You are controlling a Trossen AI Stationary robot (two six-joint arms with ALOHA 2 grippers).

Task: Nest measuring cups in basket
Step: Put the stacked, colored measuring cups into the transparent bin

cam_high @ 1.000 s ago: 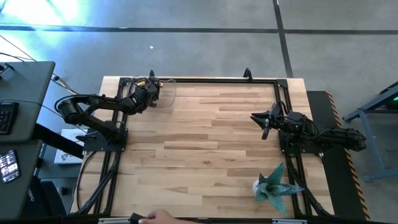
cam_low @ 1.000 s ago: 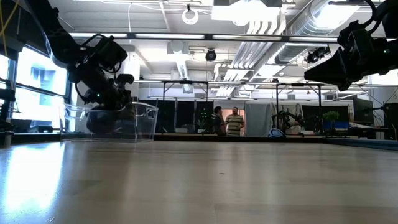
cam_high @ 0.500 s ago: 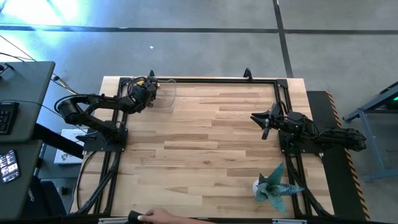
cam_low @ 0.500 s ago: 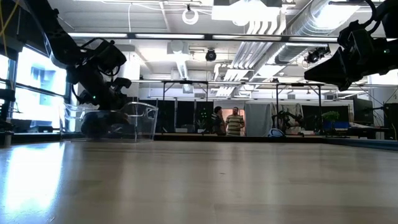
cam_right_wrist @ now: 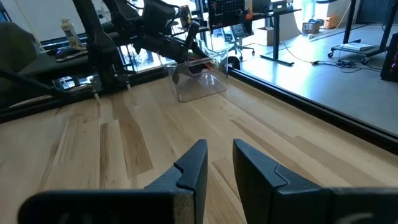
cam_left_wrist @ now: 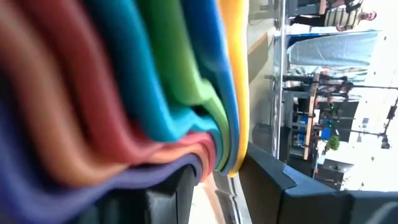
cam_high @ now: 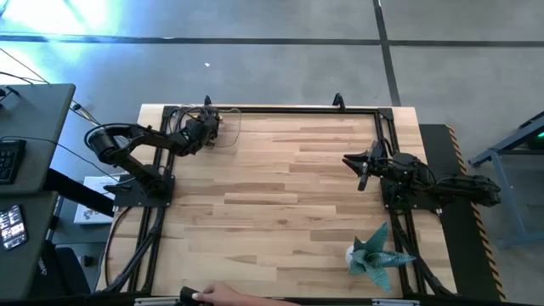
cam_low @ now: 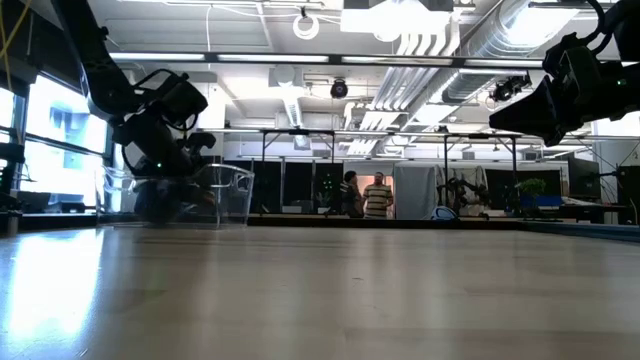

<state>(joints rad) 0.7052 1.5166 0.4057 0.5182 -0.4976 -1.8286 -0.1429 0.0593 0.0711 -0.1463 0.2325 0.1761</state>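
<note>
Two arms, high view: left gripper [cam_high: 206, 129] reached into the basket [cam_high: 228, 127] at the table's [cam_high: 280, 195] far left corner; right gripper [cam_high: 360, 167] hung near the right edge; teal plant figure [cam_high: 376, 251] lay near the right front corner; a person's hand [cam_high: 223, 296] showed at the front edge.
Low view: basket [cam_low: 225, 195] stood on the table with the left gripper [cam_low: 170, 170] dipped inside.
Left wrist view: nested measuring cups [cam_left_wrist: 124, 93] filled the frame, touching the fingers [cam_left_wrist: 177, 196]; whether pinched, cannot tell.
Right wrist view: right gripper [cam_right_wrist: 219, 163] slightly spread, holding nothing; basket [cam_right_wrist: 202, 84] well apart.
</note>
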